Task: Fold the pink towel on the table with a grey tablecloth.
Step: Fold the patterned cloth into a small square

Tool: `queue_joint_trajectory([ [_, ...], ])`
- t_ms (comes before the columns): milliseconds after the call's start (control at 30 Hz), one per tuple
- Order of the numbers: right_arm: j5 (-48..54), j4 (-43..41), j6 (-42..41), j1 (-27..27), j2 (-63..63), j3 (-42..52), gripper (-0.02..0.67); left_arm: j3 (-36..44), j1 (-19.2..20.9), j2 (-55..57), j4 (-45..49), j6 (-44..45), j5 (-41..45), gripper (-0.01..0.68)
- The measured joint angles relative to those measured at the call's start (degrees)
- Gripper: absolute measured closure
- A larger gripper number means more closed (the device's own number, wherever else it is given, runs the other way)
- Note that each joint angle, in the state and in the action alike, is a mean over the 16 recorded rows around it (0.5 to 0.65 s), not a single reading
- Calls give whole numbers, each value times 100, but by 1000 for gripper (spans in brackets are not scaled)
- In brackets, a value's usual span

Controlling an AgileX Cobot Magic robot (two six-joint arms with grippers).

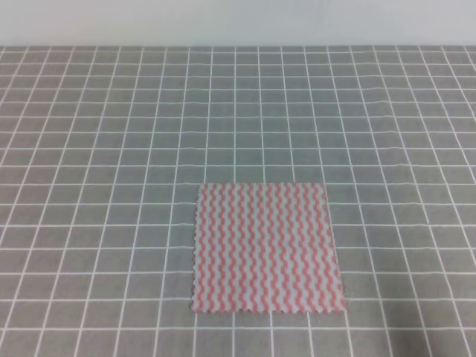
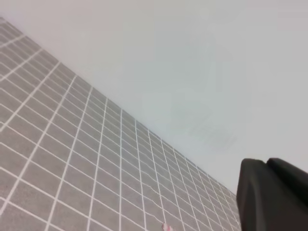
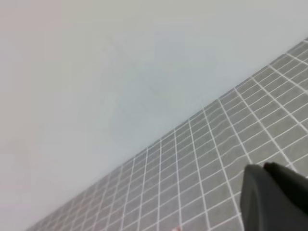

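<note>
The pink towel (image 1: 266, 248) lies flat and unfolded on the table with a grey tablecloth (image 1: 111, 149), slightly right of centre near the front edge in the exterior high view. Its pink-and-white wavy stripes run front to back. No arm or gripper shows in that view. In the left wrist view a black finger (image 2: 272, 195) of my left gripper sits at the lower right, above the tablecloth (image 2: 72, 159). A tiny pink speck (image 2: 166, 227) shows at the bottom edge. In the right wrist view a black finger (image 3: 274, 199) of my right gripper sits at the lower right. Neither view shows both fingertips.
A plain pale wall (image 1: 238, 22) rises behind the table's far edge and fills much of both wrist views. Grey gridded cloth surrounds the towel on all sides.
</note>
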Motion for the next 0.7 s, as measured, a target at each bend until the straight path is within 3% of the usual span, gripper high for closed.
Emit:
queue_joint_trajectory([
  [433, 513, 350, -144, 2, 194, -191, 665, -239, 0, 399, 168, 288, 656, 674],
  [700, 1426, 223, -326, 1, 1055, -851, 665, -1056, 0, 1612, 254, 764, 1387, 674],
])
